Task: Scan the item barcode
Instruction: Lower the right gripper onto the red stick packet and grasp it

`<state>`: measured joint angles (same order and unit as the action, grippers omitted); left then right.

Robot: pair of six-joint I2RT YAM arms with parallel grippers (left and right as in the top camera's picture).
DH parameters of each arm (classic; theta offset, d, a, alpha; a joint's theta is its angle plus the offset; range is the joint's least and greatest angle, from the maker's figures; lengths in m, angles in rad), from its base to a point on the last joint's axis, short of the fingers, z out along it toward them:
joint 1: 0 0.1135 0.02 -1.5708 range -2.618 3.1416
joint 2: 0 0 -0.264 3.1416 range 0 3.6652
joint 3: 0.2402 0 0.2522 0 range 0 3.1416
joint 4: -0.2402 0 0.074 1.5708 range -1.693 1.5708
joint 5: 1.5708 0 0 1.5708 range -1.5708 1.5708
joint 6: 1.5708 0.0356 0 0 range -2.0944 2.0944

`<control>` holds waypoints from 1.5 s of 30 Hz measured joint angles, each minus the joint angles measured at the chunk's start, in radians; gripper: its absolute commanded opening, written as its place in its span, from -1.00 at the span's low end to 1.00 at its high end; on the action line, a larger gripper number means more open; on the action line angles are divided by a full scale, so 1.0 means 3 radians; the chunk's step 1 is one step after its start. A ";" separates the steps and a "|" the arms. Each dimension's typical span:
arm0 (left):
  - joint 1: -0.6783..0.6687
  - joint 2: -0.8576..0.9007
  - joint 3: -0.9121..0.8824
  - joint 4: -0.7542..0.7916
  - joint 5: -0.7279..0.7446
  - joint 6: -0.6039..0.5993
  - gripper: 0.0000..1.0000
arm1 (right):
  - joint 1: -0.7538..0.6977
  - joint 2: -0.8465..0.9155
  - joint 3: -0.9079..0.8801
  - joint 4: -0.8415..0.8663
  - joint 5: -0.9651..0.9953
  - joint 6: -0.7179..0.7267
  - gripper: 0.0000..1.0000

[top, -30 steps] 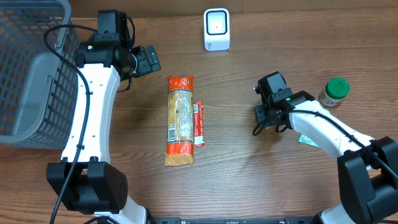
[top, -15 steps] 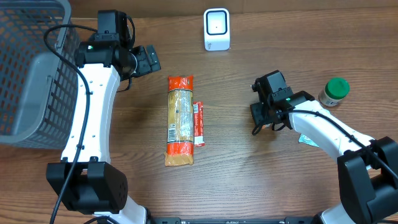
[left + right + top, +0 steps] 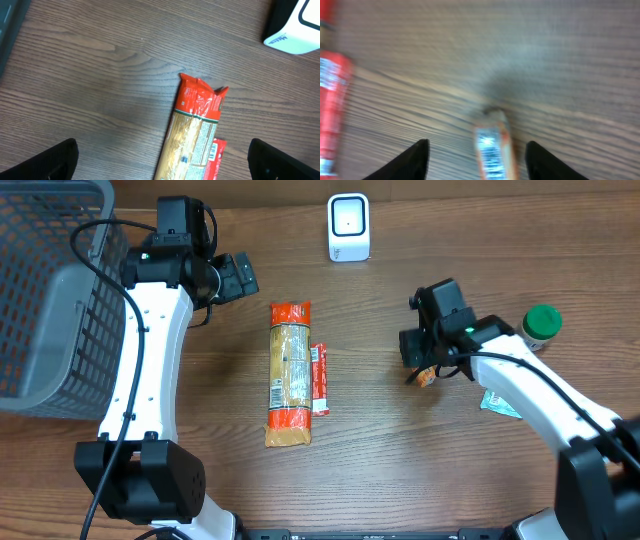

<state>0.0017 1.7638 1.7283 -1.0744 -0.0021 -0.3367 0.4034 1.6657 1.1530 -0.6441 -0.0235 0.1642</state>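
Right end effector [image 3: 476, 147], jaws apart, hangs over the desk [image 3: 570, 75]; a small orange packet [image 3: 493, 150] lies below its fingers, touching neither. Left end effector [image 3: 162, 150] gapes wide, spaghetti pack [image 3: 197, 130] just ahead of it, scanner [image 3: 295, 30] beyond.

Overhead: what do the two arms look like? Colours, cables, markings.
They match: white shells on the long links, black joint housings and black bases. The left arm has a black cable running along it, and so does the right arm. There is a small green light near each wrist. The fingers show black in the wrist views. No markings are readable.
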 measured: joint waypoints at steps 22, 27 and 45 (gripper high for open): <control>0.0000 0.0000 0.0000 0.0000 0.0000 0.0000 0.99 | 0.0741 0.0240 0.0084 0.0347 -0.0811 0.1044 -0.85; 0.0000 0.0000 0.0000 0.0000 0.0001 0.0000 0.99 | 0.1086 0.0554 0.0084 0.0432 -0.0680 0.1329 -0.65; 0.0000 0.0000 0.0000 0.0000 0.0000 0.0000 0.99 | 0.1709 0.0923 0.0084 0.0841 0.0047 0.1859 -0.77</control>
<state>0.0017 1.7638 1.7283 -1.0744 -0.0021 -0.3367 0.9161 1.9427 1.1782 -0.3920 -0.0093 0.7219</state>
